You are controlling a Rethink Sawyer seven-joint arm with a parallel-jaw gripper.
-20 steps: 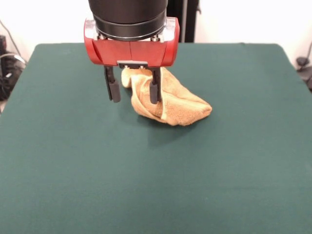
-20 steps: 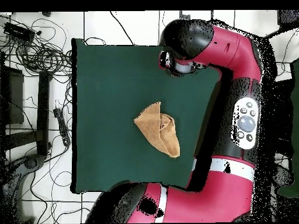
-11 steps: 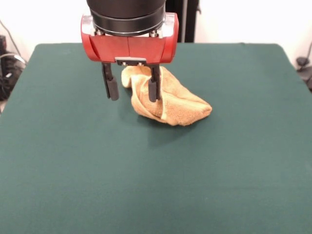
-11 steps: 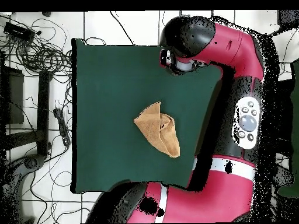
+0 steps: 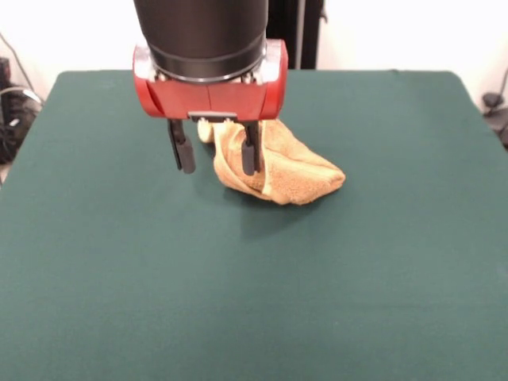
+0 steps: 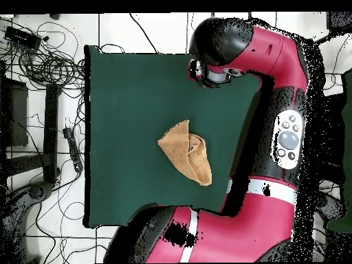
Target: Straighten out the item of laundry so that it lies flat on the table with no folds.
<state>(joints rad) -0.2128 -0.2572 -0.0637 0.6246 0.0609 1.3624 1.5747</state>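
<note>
Only front view shows jaws spread beside folded towel (image 5: pixel 278 167).

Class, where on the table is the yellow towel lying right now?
In the front view, the towel lies bunched on the green table, slightly beyond its middle, just behind the open hand. In the overhead view it sits near the table's centre.

— What sort of place is this?

— A robotics lab, I'd say. The worktop (image 6: pixel 124 103) is a bare green felt surface with a red and black robot arm (image 6: pixel 282 103) bent over it from a pedestal.

— Anything else?

— Tangled black cables (image 6: pixel 48 58) sprawl over the pale tiled floor (image 6: pixel 69 247) at about ten o'clock in the overhead view, with dark equipment stands (image 6: pixel 48 130) at nine o'clock. The wall (image 5: pixel 397 32) behind is plain white.
</note>
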